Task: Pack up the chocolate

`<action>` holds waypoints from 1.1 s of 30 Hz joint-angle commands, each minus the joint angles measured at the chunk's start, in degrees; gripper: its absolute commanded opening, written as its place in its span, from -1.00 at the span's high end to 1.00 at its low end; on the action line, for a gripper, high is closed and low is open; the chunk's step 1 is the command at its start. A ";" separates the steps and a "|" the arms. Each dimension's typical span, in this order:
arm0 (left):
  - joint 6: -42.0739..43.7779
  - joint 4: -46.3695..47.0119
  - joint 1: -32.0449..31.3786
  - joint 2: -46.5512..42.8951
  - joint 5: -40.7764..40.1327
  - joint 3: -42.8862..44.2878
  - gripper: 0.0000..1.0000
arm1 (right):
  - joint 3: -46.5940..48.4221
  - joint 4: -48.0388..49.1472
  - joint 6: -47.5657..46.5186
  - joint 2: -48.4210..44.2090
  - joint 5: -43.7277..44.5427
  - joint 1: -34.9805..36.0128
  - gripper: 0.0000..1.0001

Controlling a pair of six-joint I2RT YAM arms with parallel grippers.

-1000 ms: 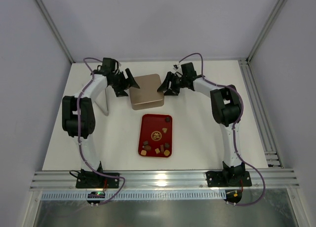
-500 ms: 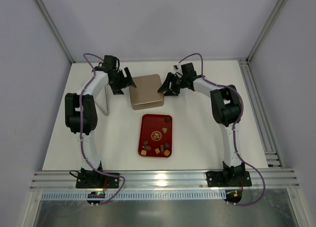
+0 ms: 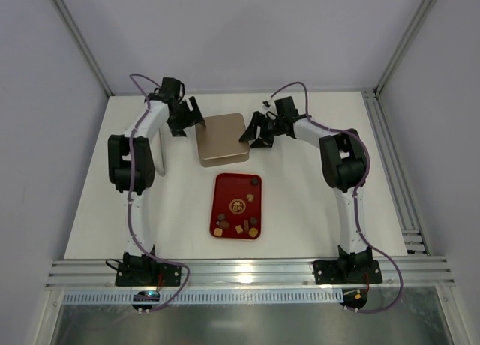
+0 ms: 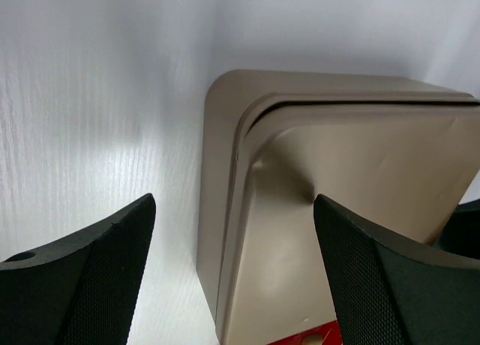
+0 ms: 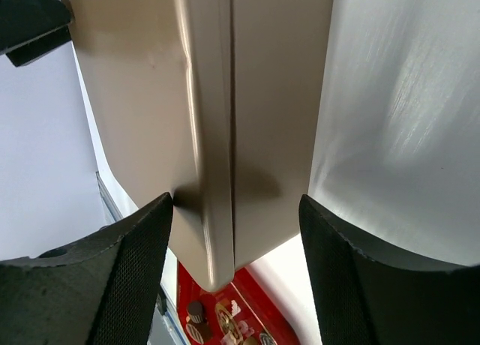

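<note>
So here's where we're at: the left fingers [image 4: 90, 277] are spread wide open with nothing in them. One rounded corner of the golden-brown tin [image 4: 315, 180] sits right in the gap between them, not touching either finger as far as we can see.

Same story on the other side. The right fingers [image 5: 112, 277] are open too, straddling the opposite edge of the tin. The seam where the lid meets the base runs straight down the middle of that gap. One finger looks really close to the tin's side wall, but we can't tell if it's actually touching.

The chocolates [image 3: 238, 229] aren't between anybody's fingers. They're lying loose on the red tray [image 3: 225, 191], which sits on the white tabletop [image 3: 315, 210] just in front of the tin and well apart from both pairs of fingers. Most are bunched at the tray's end farther from the fingers, with one dark round piece in the corner nearer the right fingers.
</note>
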 commanded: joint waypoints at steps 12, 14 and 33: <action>1.29 -6.78 0.28 8.43 -3.51 7.22 -0.68 | 8.13 -2.89 -1.20 2.65 -0.05 0.31 -0.58; 1.81 -8.10 0.28 9.84 -3.78 8.62 -0.69 | 9.54 -3.15 -0.50 3.62 -0.22 0.14 -0.61; 5.15 -13.81 0.19 15.55 -4.57 9.50 -0.64 | 19.82 3.26 10.75 11.35 4.43 -0.74 -0.69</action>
